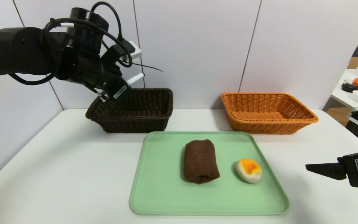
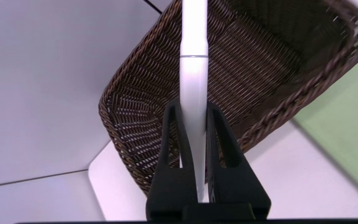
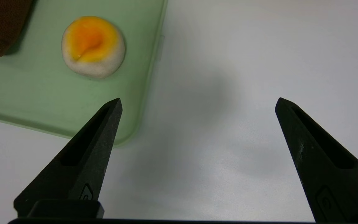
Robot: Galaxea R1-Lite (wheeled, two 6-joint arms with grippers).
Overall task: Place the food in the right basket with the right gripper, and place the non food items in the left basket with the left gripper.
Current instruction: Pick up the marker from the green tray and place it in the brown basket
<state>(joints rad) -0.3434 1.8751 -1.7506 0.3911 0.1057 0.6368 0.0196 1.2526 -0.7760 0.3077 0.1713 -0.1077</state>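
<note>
The green tray (image 1: 166,200) lay nearest the camera, its near edge running along the front of the white table (image 1: 57,174). Towards its right edge sat the food (image 1: 249,170), orange-yellow patch up; its slightly longer axis seemed to slant from the far left towards the near right corner. Left of it, around the middle of the tray, lay the rolled brown towel (image 1: 200,161), its length running from far edge to near edge, the near end turned a little right.

The left gripper (image 2: 193,105) was at work above the left basket (image 1: 135,124), by the table's far left corner, pinching the white marker (image 2: 193,74) between its fingers. The marker lay lengthwise along them; in the head view it sloped upwards to the right, black tip highest. The right gripper (image 3: 199,104) waited beyond the tray's right edge, fingers spread wide with nothing between them. The right basket (image 1: 269,127) stood near the table's far right corner.

The likeliest trouble was the release: let go too near the basket's rim, the slim marker could strike the weave and roll off onto the table. With so much of it jutting out, a sideways swing might also have caught the rim and twisted it in the grip.
</note>
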